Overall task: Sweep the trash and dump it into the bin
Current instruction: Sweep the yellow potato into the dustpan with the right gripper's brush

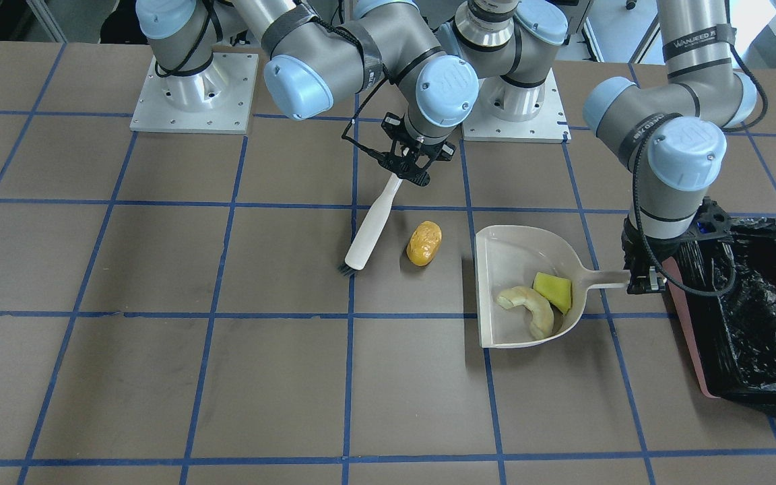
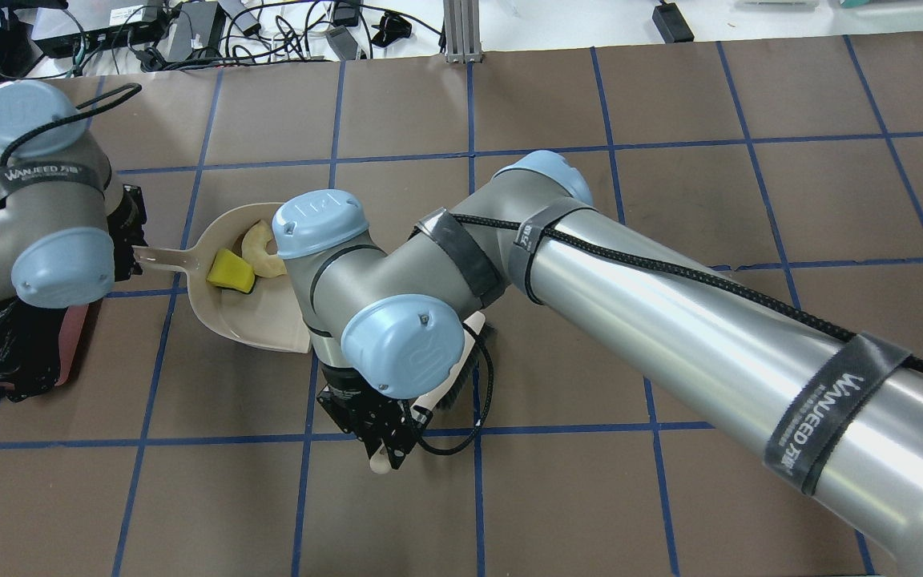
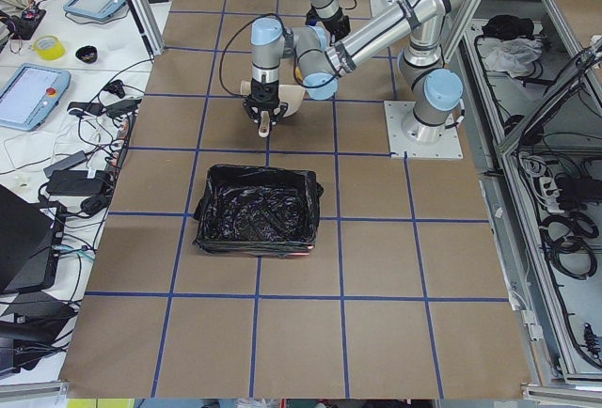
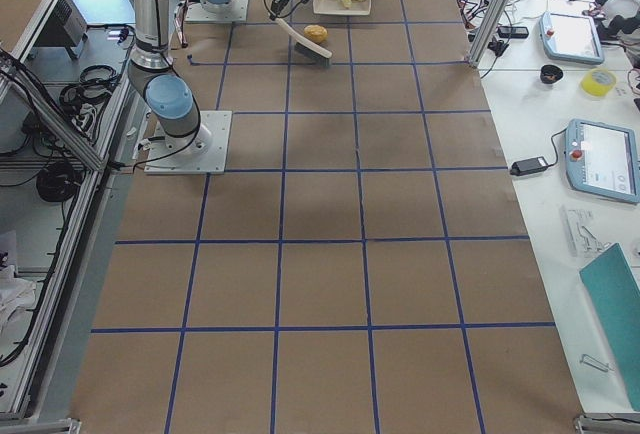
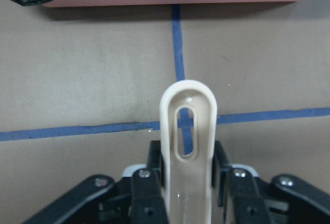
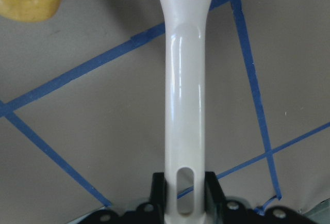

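Pink black-bagged rectangular bin (image 1: pixel 731 337) sits nearest; left gripper (image 1: pixel 634 279) clamps the beige plastic dustpan (image 1: pixel 509 269) by its handle, right gripper (image 1: pixel 409 174) the white brush (image 1: pixel 374 225) handle, near a golden-brown lumpy oval (image 1: pixel 424 243), likely light and roll-prone.

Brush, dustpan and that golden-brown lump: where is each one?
Brush (image 1: pixel 376 222): front-facing view, on its white handle.
Dustpan (image 1: pixel 509 259): front-facing view, on the bare pan floor.
Golden-brown lump (image 1: pixel 424 243): front-facing view, on its middle.

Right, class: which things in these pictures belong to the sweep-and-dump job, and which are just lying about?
Belong to the job:
brush
dustpan
golden-brown lump
cream crescent slice
yellow-green wedge
bin

Just lying about, on the side bench:
tablet
tape roll
cables
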Available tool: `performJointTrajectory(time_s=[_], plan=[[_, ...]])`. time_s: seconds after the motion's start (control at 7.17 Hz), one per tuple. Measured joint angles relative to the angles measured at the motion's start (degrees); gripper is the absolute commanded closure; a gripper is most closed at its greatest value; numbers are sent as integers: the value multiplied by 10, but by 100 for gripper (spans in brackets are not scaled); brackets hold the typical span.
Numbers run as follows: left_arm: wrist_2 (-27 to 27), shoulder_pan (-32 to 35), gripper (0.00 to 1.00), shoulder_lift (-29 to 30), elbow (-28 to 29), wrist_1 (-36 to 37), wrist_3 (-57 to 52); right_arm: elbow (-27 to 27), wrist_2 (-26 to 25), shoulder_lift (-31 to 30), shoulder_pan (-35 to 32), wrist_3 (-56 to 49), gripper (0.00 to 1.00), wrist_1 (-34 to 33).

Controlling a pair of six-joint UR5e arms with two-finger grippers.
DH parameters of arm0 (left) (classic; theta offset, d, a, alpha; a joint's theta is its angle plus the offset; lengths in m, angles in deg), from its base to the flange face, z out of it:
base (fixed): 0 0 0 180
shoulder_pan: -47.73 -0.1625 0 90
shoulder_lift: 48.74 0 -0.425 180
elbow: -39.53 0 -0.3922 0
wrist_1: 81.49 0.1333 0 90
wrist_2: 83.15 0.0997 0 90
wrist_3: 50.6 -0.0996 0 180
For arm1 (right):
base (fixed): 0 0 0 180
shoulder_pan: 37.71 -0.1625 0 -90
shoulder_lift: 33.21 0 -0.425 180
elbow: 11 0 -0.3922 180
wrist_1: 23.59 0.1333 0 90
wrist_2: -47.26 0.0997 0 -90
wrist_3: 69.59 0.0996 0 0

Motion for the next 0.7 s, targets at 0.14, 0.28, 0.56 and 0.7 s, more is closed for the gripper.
performJointTrajectory(time_s=[0.14, 0.28, 0.56, 0.7], plan=[[2, 4, 100, -14, -26, 11, 6, 0, 9, 4, -9, 14, 100, -18], [4, 18, 100, -23, -46, 19, 25, 0, 16, 11, -18, 22, 100, -43], [25, 58, 100, -25, -68, 31, 77, 0, 11, 27, -30, 24, 100, -81], [31, 67, 100, -24, -80, 42, 86, 0, 2, 33, -36, 22, 100, -95]])
